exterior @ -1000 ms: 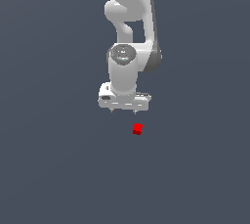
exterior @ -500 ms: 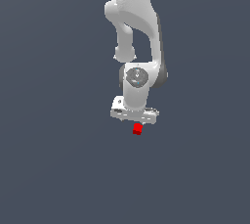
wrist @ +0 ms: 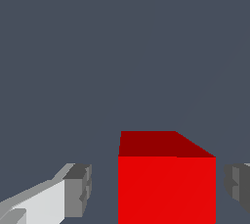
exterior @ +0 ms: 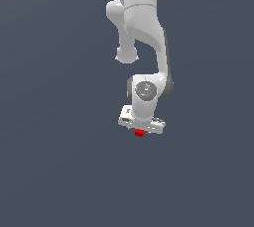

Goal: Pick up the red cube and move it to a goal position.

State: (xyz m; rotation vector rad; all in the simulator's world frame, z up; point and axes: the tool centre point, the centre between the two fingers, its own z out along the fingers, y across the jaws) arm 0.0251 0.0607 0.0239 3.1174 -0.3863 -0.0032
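The red cube [exterior: 139, 133] is a tiny bright red block on the grey floor, partly hidden under the white gripper [exterior: 141, 131] in the exterior view. In the wrist view the red cube [wrist: 166, 184] stands between the two grey fingertips [wrist: 78, 191], with a visible gap on each side. The gripper [wrist: 158, 189] is open around the cube and not touching it. The white arm rises above the hand in the exterior view.
A plain dark grey floor [exterior: 59, 171] surrounds the arm on all sides. No other objects or obstacles appear in either view.
The gripper has descended and shifted toward the cube, from above and beside it to straddling it. The cube has not moved.
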